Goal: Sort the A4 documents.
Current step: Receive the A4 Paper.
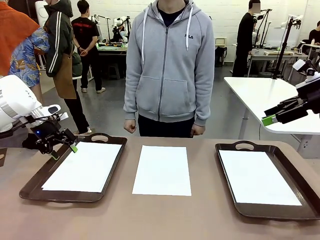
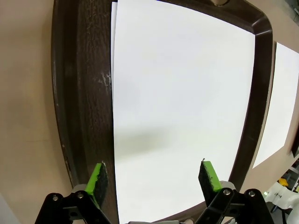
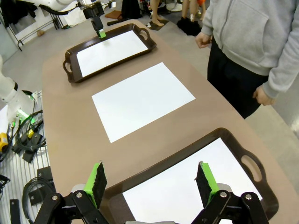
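At least four white A4 documents show. At least two sheets lie in the left brown tray (image 1: 30,187); in the left wrist view the top sheet (image 2: 182,93) has a second edge peeking out beneath it at the top left. Another sheet (image 1: 162,170) lies bare on the table between the trays. A further sheet (image 1: 257,175) rests in the right tray (image 1: 300,212). My left gripper (image 1: 63,151) hovers open over the left tray's far-left corner, nothing between its pads (image 2: 98,179). My right gripper (image 1: 270,119) hangs open, high above the right tray's far side (image 3: 152,179).
A person in a grey hoodie stands at the far edge, hands (image 1: 130,126) down at the sides. Brown tabletop (image 1: 160,220) runs between and in front of the trays. A white table (image 1: 260,92) stands beyond on the right. Cables lie on the floor (image 3: 28,140) beside the table.
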Controlling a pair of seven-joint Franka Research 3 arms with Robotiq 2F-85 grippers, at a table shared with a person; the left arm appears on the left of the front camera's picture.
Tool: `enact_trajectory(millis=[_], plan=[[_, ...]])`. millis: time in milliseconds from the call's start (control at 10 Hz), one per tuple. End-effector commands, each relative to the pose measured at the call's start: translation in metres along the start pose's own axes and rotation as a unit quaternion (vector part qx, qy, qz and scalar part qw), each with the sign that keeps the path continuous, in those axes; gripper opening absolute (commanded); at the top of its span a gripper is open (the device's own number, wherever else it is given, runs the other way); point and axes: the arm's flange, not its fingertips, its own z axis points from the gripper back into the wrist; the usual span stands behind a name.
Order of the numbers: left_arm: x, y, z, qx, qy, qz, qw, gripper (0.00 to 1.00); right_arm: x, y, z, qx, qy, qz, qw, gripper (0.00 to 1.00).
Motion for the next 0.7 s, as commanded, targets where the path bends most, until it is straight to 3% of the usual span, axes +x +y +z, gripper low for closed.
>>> enact_trajectory(millis=[0, 400, 500, 600], plan=[[0.000, 0.001, -0.001, 0.006, 0.003, -0.004, 1.000, 1.00, 0.000, 0.001, 0.000, 0.001, 0.000, 0.001, 1.000, 1.00], [0.000, 0.000, 0.000, 0.000, 0.000, 0.000, 1.000, 1.00, 0.000, 0.001, 0.000, 0.001, 0.000, 0.001, 1.000, 1.00], [0.003, -0.033, -0.015, 0.012, 0.011, -0.054, 0.998, 1.00, 0.000, 0.001, 0.000, 0.001, 0.000, 0.001, 1.000, 1.00], [0.000, -0.060, -0.013, 0.065, -0.004, -0.102, 0.993, 1.00, 0.000, 0.001, 0.000, 0.001, 0.000, 0.001, 1.000, 1.00]])
